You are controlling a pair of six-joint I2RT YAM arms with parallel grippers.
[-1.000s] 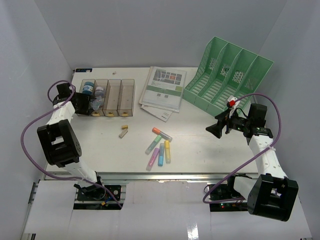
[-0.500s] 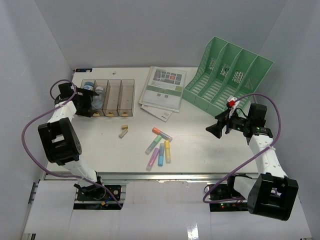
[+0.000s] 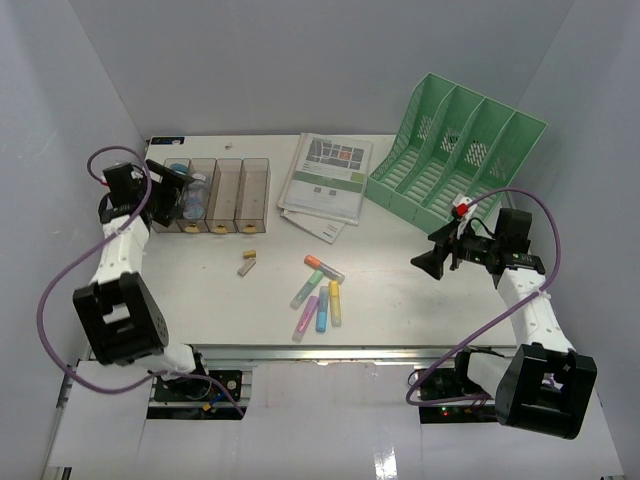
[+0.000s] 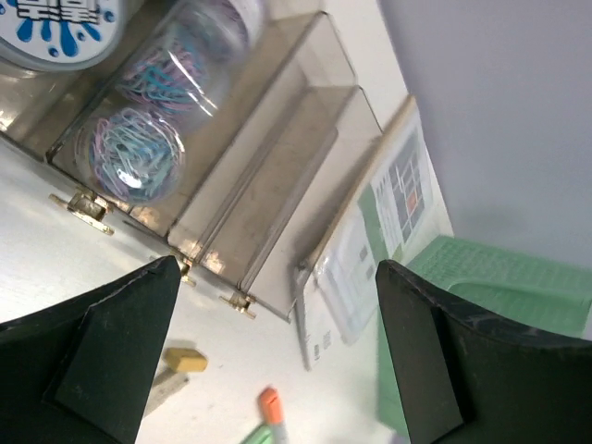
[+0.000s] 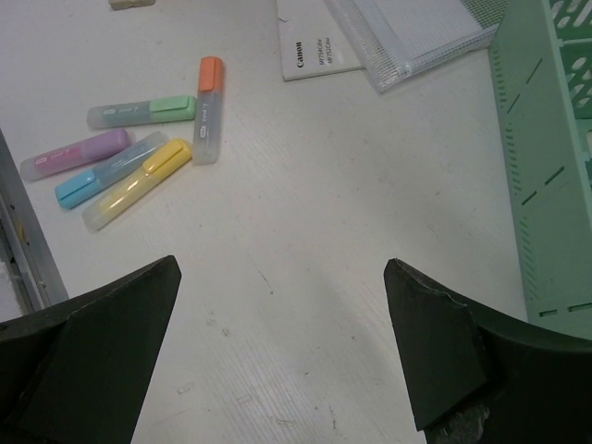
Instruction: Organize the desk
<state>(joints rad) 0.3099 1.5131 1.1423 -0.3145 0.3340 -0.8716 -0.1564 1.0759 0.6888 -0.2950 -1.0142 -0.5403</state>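
Three pale walls [image 3: 300, 60] enclose the white, item-strewn desk [image 3: 400, 300].

Stationery lying between the back corners and the front edge
A green four-slot file rack [image 3: 455, 150] sits at the far-right corner, with a stack of booklets [image 3: 326, 180] just left of it by the back edge; a smoky four-compartment tray [image 3: 230, 195] near the far-left corner holds a clear container of coloured paperclips [image 4: 129, 153]; five pastel highlighters [image 3: 322, 295] lie loose toward the front edge, with a small tan block [image 3: 248, 262] to their left

White arms [image 3: 118, 252], black joints [image 3: 118, 316] and jaws, purple cables [image 3: 41, 310].
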